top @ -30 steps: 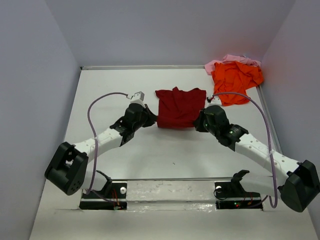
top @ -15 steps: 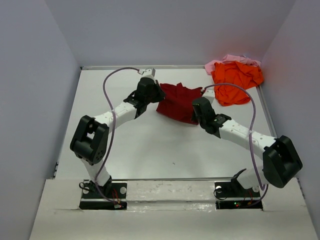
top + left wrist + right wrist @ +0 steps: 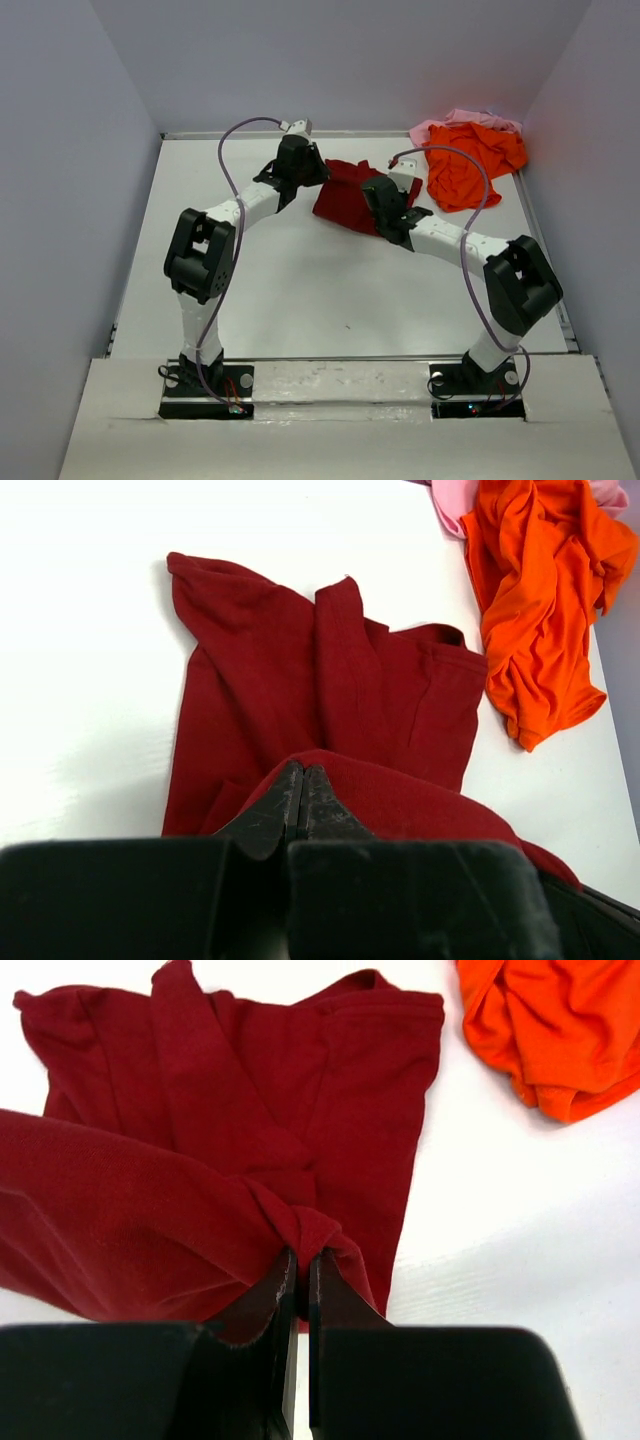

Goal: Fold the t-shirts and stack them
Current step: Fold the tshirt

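Clamping the near edge of the maroon shirt (image 3: 330, 680) in the left gripper (image 3: 303, 780) and right gripper (image 3: 302, 1265), both clenched on cloth, one at each side, likely to keep the fold straight. Holding that edge raised over the far half lying on the table (image 3: 300, 290) beside the orange shirt (image 3: 465, 165).

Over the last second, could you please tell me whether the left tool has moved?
Yes. The left tool, shut on the maroon t-shirt, moved toward the far edge of the table, carrying cloth along.
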